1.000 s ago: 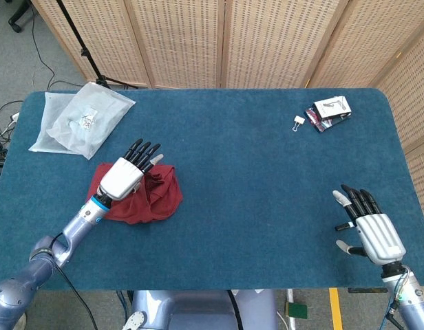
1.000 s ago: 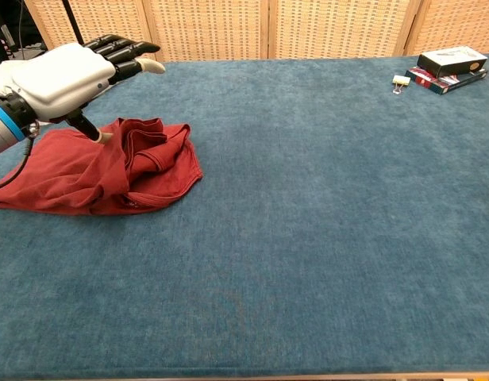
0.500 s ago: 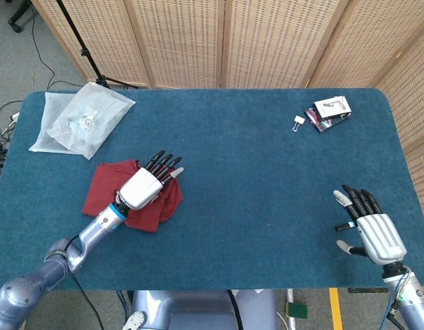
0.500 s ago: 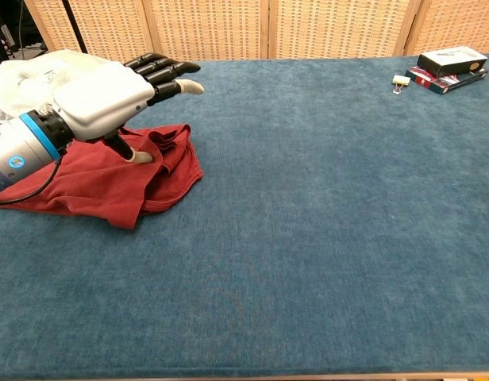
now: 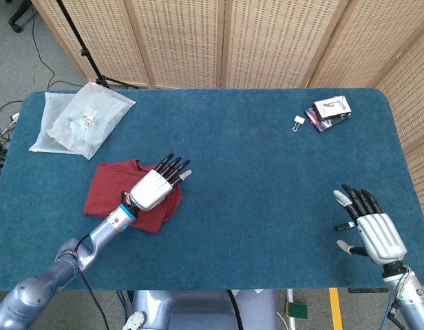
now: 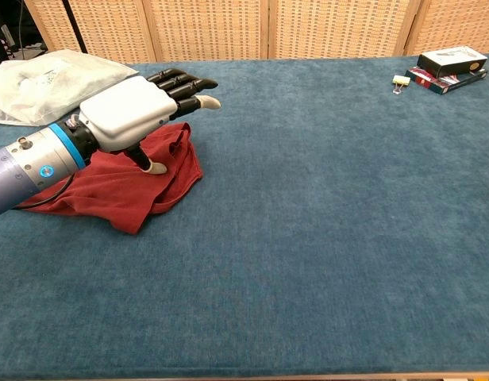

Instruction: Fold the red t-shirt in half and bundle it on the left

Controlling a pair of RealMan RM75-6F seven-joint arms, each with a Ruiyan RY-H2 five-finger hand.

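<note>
1. Red t-shirt (image 5: 119, 194), already bunched, lies near the surface's (image 5: 253, 165) left edge, under the left robot hand (image 5: 155, 187), whose fingers are spread, holding nothing.
2. Right robot hand (image 5: 367, 223) hovers spread near the front right corner.
3. Soft, light cloth; probably best pinched at a hem.
4. Folds and thumb contact are unclear.

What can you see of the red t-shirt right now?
The red t-shirt is soft, dark red cloth, folded over into a rumpled, roughly square bundle lying flat on the blue table at its left side, just below the clear plastic bag. The left robot hand is over its right edge, fingers straight and thumb pointing down at the cloth; contact is unclear.
</note>
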